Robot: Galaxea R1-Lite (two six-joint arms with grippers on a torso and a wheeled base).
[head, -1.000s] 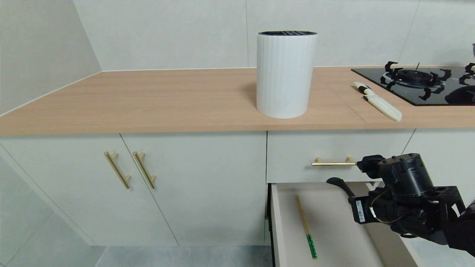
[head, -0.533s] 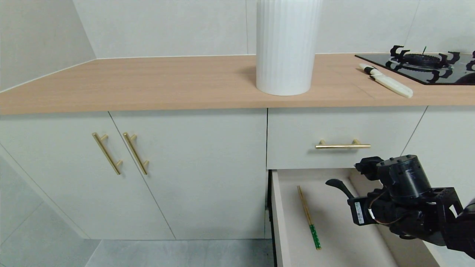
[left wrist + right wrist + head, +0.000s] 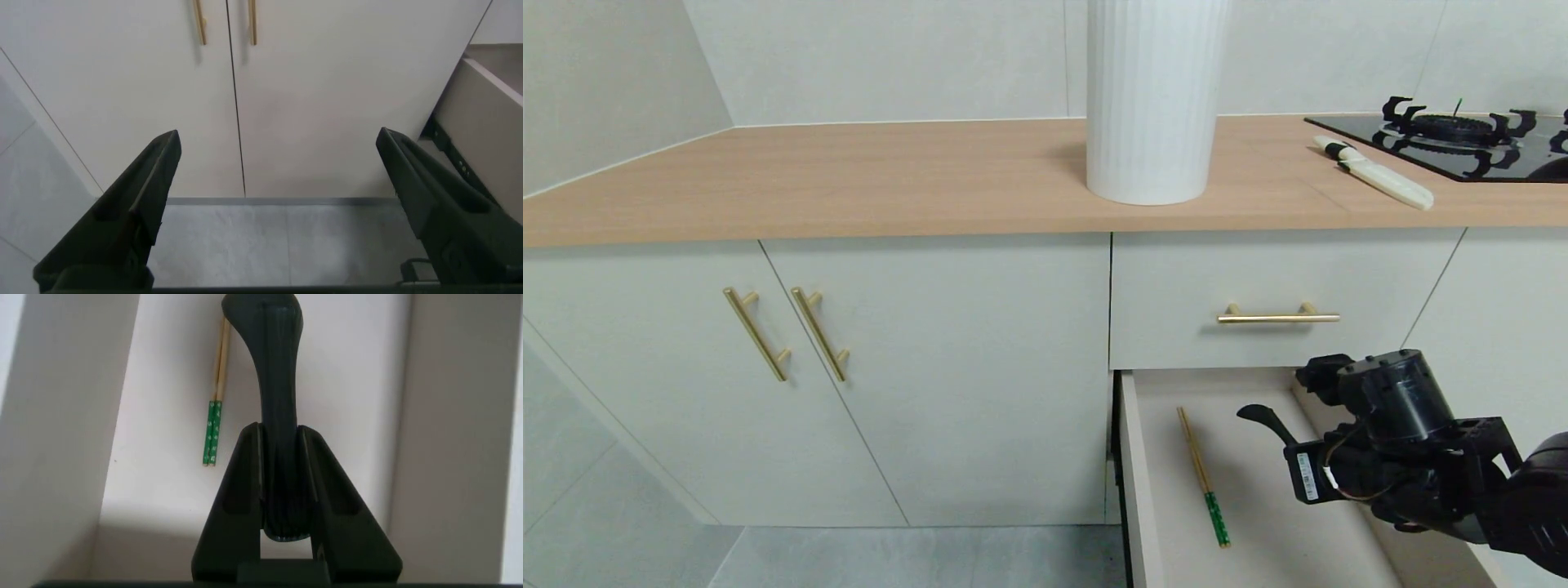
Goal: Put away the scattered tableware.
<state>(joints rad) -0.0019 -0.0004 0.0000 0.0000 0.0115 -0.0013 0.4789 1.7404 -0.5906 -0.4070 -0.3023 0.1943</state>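
Head view: the right gripper (image 3: 1297,451) hangs over the open drawer (image 3: 1141,490), pinching a black utensil (image 3: 1258,418); 2 chopsticks (image 3: 1203,488) lie inside and a knife (image 3: 1376,181) lies on the counter (image 3: 890,184). The step looks like stowing the utensil, and next comes lowering and letting go. Left wrist view: the left gripper (image 3: 278,140) is spread wide, empty, facing the cabinet doors (image 3: 327,90). Right wrist view: it makes the clamp plain, with the utensil above the drawer floor, apart from the chopsticks.

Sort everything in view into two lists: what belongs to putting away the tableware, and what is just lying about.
Belongs to the job:
- black spoon, held in the right end effector
- chopsticks in the open drawer
- knife on the countertop

Just lying about:
- white ribbed container
- gas hob
- cabinet doors
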